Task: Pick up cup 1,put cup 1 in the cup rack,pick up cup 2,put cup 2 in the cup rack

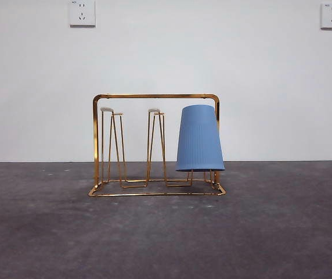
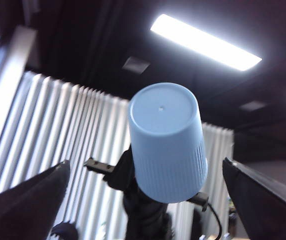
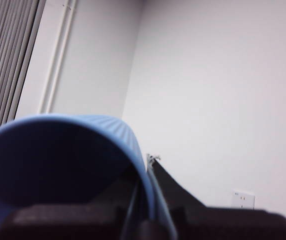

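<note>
The rack (image 1: 155, 145) stands on the table (image 1: 166, 232) with one blue cup (image 1: 199, 138) upside down on its prongs. The right gripper (image 3: 148, 210) pinches the rim of a second cup (image 3: 58, 165). The left gripper (image 2: 148, 200) is spread wide, holding nothing.

The gold-coloured metal wire cup rack (image 1: 156, 145) stands mid-tabletop, with bare grey tabletop (image 1: 38, 232) open on both sides and in front. A blue ribbed plastic cup (image 1: 199, 138) sits upside down over the prong at one end, blocking it. The two other upright hairpin prongs (image 1: 115, 145) stand free, open from above under the arched handle frame.
</note>
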